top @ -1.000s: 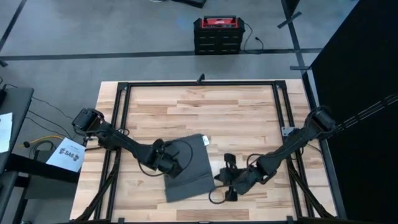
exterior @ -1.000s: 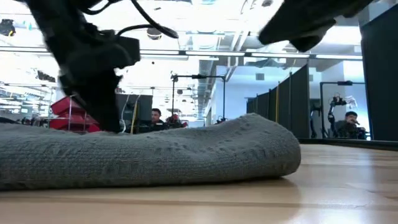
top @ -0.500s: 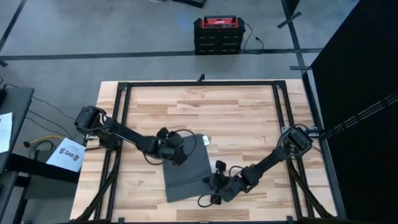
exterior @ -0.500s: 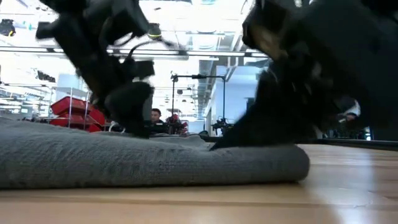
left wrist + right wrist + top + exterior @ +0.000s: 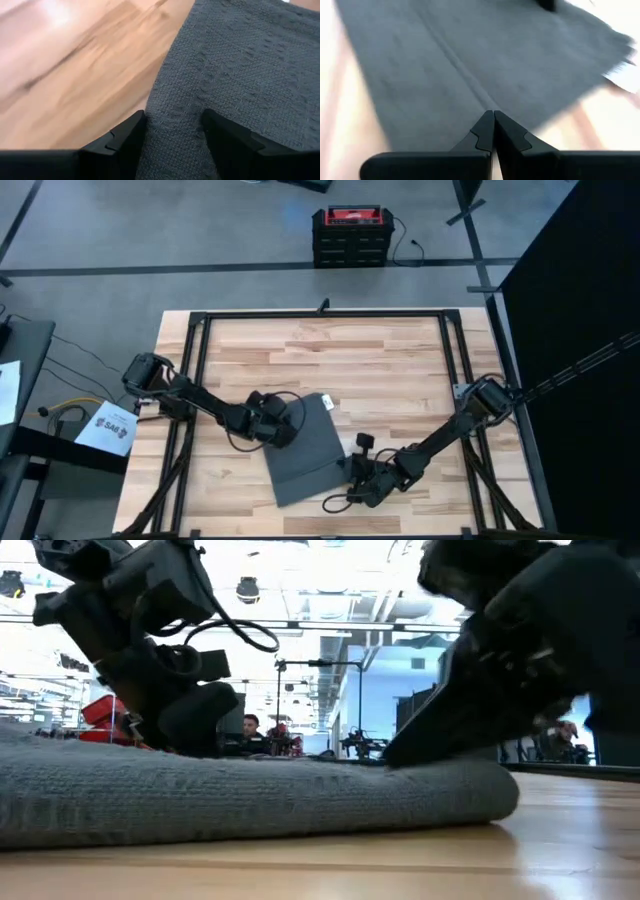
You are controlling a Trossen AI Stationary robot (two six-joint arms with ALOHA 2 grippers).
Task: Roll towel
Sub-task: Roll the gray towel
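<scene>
The dark grey towel (image 5: 305, 450) lies flat on the wooden table, slightly askew, with its small white tag (image 5: 331, 406) at the far right corner. My left gripper (image 5: 274, 427) is at the towel's left edge, open, its fingers astride a low ridge of cloth (image 5: 175, 120). My right gripper (image 5: 354, 474) is at the towel's right edge near the near corner, shut, with its tips down on the cloth (image 5: 493, 117). In the low view the towel (image 5: 250, 805) fills the foreground, with both grippers on top of it. My left gripper has its two fingers (image 5: 127, 137) set down on the towel from above, one on either side of a ridge of cloth just inside the left edge (image 5: 172, 107). Whether the ridge is pinched I cannot tell. The towel stays flat on the table. My right gripper rests its shut fingertips (image 5: 395, 755) on the towel's upper face near the right edge (image 5: 470, 90), slanting down from the table's right side. No cloth shows between the fingers. The towel lies flat under them.
A black frame rail (image 5: 320, 315) runs around the table top. A red and black case (image 5: 349, 235) stands on the floor beyond the far edge. Bare wood (image 5: 380, 360) lies far of the towel. People (image 5: 250, 730) sit in the room behind.
My right gripper has come from the right onto the towel's right edge; the raised hump at that end has gone flat and the end lies a little farther right. My left gripper has gone toward the far edge along the towel's left side.
</scene>
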